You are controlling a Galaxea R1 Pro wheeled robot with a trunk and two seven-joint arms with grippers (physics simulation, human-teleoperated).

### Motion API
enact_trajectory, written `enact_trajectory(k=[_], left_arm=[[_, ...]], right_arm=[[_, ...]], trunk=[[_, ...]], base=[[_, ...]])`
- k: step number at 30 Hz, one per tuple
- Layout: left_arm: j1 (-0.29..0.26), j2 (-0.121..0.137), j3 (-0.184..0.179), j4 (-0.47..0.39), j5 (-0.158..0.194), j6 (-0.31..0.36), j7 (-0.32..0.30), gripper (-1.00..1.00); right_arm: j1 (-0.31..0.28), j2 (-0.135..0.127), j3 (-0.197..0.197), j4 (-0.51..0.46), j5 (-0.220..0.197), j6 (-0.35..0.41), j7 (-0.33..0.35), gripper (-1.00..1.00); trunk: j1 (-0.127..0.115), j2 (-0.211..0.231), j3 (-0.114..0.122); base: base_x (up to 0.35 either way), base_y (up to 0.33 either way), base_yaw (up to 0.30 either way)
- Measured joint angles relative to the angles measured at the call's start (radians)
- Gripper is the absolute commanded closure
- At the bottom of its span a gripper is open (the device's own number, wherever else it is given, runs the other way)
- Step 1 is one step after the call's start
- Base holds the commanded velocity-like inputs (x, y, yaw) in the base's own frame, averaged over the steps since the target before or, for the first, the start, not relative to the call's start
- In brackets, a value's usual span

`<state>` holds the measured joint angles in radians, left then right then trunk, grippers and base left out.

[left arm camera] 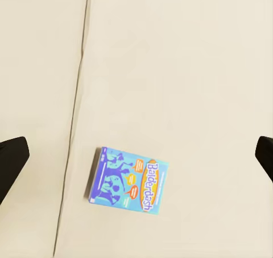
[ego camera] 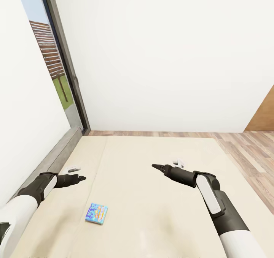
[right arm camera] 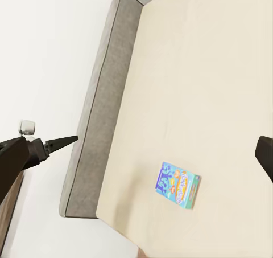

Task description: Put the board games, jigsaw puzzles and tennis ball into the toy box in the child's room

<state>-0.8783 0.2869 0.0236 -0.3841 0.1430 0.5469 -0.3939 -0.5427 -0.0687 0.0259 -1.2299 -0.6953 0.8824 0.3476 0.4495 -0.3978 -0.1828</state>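
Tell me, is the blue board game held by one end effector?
No, the blue board game lies flat on the bed, apart from both end effectors.

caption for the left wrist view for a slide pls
Left wrist camera looking down on the blue board game lying flat on the beige bed, beside a mattress seam.

A white wall [ego camera: 163, 56] meets a wood-plank floor [ego camera: 251, 151] (tall window [ego camera: 53, 64] alongside).

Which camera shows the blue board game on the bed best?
The left wrist view: the blue board game is large, unobstructed, its title readable. The head view shows it small on the bed; the right wrist view shows it small, at an angle.
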Motion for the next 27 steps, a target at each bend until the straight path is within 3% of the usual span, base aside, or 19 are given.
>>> enact_trajectory(k=[13, 20, 27], left_arm=[[0.0, -0.002, 0.001, -0.001, -0.003, -0.009, 0.004, -1.0], [0.0, -0.013, -0.004, 0.004, -0.007, -0.068, 0.004, -1.0], [0.0, -0.019, -0.01, 0.006, -0.009, -0.079, 0.006, -1.0]], right_arm=[[0.001, -0.001, -0.002, -0.001, 0.0, -0.001, 0.0, -1.0], [0.001, 0.0, -0.016, 0.002, 0.002, -0.003, 0.0, -1.0], [0.001, 0.0, -0.02, 0.001, 0.002, -0.003, 0.001, -1.0]], trunk=[[0.0, 0.0, -0.021], [0.0, 0.0, -0.033], [0.0, 0.0, -0.045]], base=[[0.0, 0.0, 0.0], [0.0, 0.0, 0.0], [0.0, 0.0, 0.0]])
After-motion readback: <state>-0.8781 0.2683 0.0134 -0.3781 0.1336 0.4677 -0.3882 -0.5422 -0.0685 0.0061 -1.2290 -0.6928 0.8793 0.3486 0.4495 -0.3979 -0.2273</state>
